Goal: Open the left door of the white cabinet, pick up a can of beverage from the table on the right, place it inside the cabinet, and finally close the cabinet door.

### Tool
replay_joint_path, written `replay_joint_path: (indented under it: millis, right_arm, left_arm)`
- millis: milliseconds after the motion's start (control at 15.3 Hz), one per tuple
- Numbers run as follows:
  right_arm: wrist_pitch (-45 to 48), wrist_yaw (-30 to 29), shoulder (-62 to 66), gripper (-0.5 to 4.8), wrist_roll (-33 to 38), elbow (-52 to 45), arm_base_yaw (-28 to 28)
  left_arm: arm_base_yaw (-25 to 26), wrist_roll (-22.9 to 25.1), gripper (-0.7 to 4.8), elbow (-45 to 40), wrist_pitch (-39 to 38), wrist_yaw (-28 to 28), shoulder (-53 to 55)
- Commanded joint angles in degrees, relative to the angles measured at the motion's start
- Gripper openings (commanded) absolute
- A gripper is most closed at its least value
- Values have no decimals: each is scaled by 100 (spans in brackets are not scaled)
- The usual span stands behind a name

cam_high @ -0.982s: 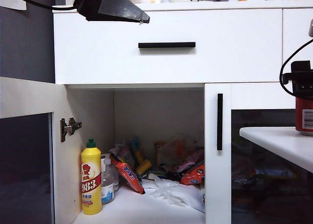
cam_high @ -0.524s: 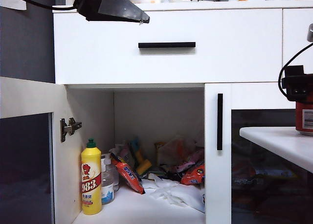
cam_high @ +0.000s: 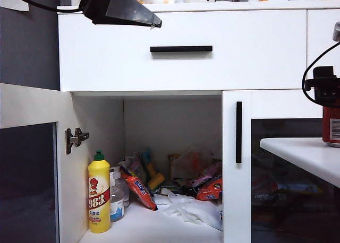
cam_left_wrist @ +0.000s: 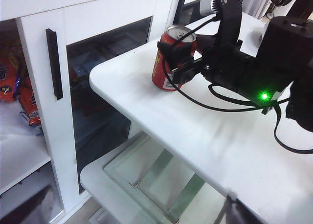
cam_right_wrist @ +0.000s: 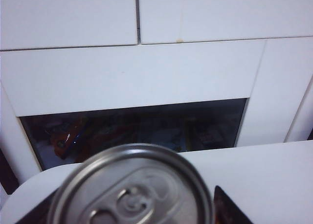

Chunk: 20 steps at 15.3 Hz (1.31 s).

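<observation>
The can of beverage (cam_left_wrist: pixel 172 57), glossy red cylinder, stands on the table (cam_left_wrist: pixel 205 136), right claw (cam_left_wrist: pixel 177 55) straddling it, grip unclear; left claw (cam_high: pixel 154 23) spread.

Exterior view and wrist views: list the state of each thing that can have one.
left door: swung open.
right door: shut.
drawer: shut.
can of beverage: upright on the table.
yellow bottle: upright, capped.
right gripper: around the can, grip unclear.
left gripper: open, empty, up in front of the drawer.
</observation>
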Motion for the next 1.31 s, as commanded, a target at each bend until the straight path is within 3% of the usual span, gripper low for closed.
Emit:
replay_joint_path:
  millis: [65, 393, 589, 851, 982, 1113, 1310]
  right_arm:
    - [-63, -4, -7, 331, 4, 11, 2]
    - [-4, -83, -66, 332, 4, 13, 24]
    - [-7, -994, -599, 332, 4, 44, 225]
    - [-308, -1202, -1622, 332, 4, 286, 1228]
    - [-876, -1381, -1622, 332, 2, 990, 1862]
    - [-960, -1379, -647, 332, 7, 2044, 2428]
    - [-892, -1394, 984, 332, 76, 2959, 2664]
  left_arm:
    - [2, -17, 479, 15, 35, 24, -9]
    - [2, -20, 479, 17, 35, 24, -39]
    - [2, -11, 479, 17, 44, 24, -164]
    - [4, 83, 479, 17, -109, -107, -739]
    - [7, 179, 479, 17, -586, -433, -1198]
    - [9, 282, 479, 17, -1300, -772, -1792]
    - [11, 286, 479, 17, -1696, -960, -2116]
